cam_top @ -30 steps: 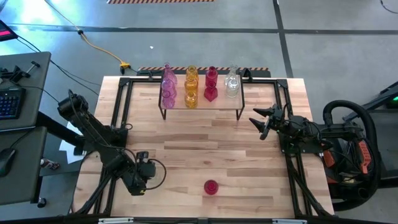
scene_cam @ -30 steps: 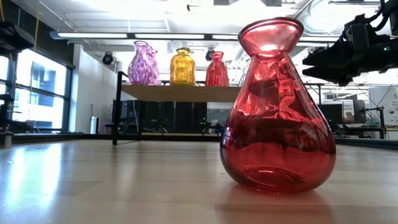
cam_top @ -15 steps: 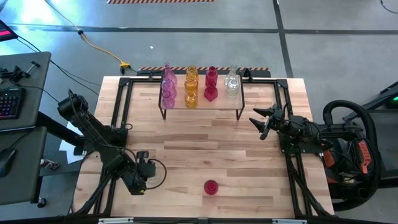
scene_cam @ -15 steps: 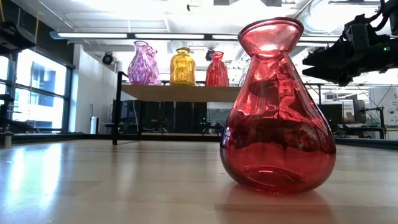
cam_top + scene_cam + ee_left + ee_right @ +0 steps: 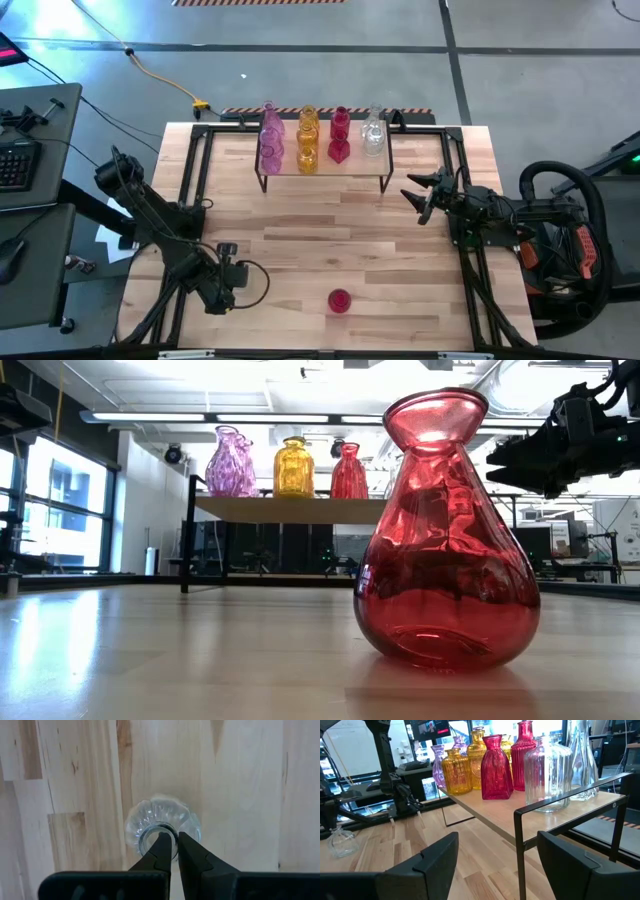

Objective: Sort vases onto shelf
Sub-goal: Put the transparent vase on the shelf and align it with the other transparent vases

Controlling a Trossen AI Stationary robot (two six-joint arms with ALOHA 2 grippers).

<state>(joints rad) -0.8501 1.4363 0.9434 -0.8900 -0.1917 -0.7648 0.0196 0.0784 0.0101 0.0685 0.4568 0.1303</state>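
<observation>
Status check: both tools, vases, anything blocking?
Left tool shut on clear vase rim. Right tool open, waiting beside shelf. Red vase on table. Nothing blocking.

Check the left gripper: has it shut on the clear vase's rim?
Shut on it. In the left wrist view the left gripper pinches the rim of the upright clear vase, one finger inside the mouth, one outside.

Both arms are matte black — chunky jointed links with thin black cables looping beside them. The left gripper (image 5: 171,851) ends in two slim, tapering black fingers (smooth, unmarked) on a flat crossbar; the right gripper (image 5: 497,865) carries broader, angular black plates.
</observation>
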